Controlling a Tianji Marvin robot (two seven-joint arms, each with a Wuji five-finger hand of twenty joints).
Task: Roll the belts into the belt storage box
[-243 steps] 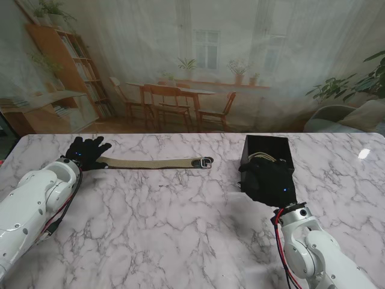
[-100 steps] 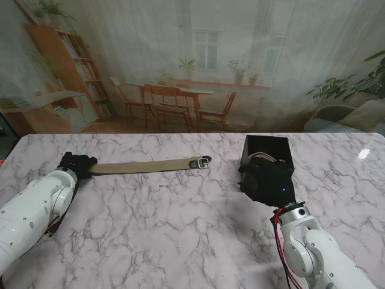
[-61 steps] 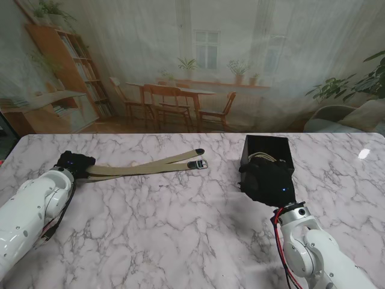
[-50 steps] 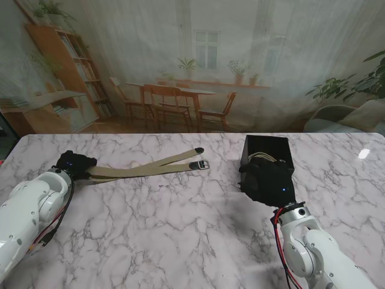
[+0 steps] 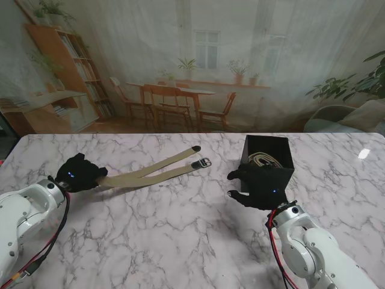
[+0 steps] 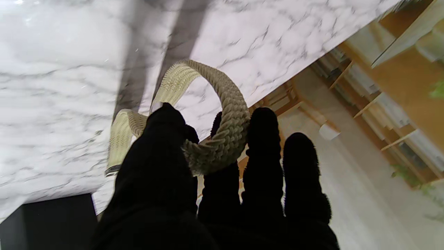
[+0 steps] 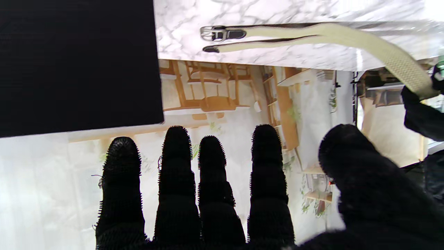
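Belts: two, perhaps [image 5: 150,173], [image 5: 263,161].

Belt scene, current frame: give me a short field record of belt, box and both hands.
belt on table: tan woven belt, doubled over, both strands running from the left hand toward the box; buckle end and tip lie apart on the marble table
left hand: left hand shut on the belt's fold; wrist view shows the loop curled over its fingers
box: black belt storage box, open top, a coiled belt already inside
right hand: right hand open, fingers spread, just nearer to me than the box, holding nothing
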